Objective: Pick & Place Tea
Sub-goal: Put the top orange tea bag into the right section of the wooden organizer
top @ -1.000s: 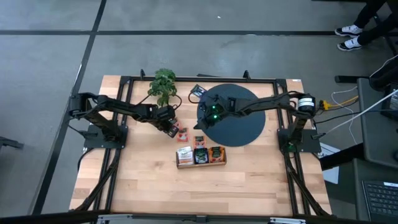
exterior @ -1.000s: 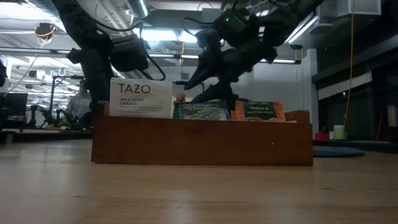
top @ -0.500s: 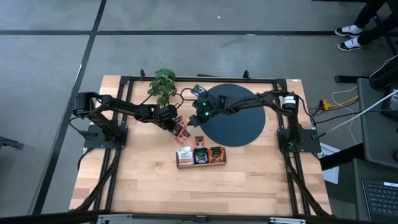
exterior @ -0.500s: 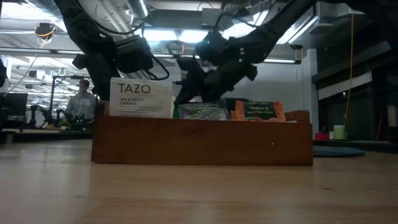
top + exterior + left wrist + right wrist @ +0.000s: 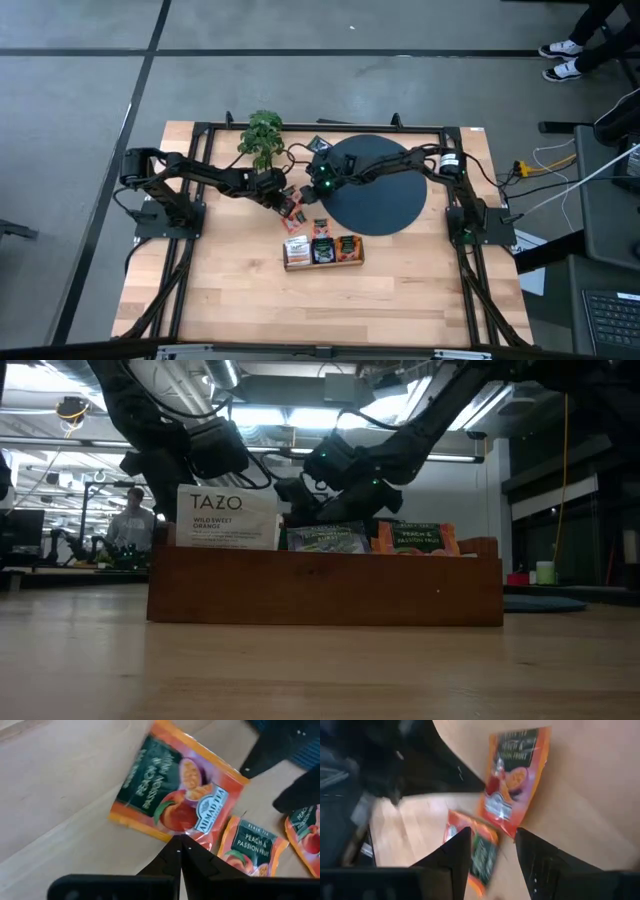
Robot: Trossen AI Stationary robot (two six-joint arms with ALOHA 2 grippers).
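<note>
Two grippers meet over the loose tea packets, between the plant (image 5: 262,136) and the black disc (image 5: 375,185). I see the left gripper (image 5: 180,840) with its fingers pressed together on the edge of an orange peach tea packet (image 5: 172,795), which hangs tilted above the wood. My right gripper (image 5: 492,842) has its fingers apart, empty, over a second orange packet (image 5: 476,851) on the table (image 5: 240,300). More tea stands upright in the wooden tray (image 5: 322,252).
</note>
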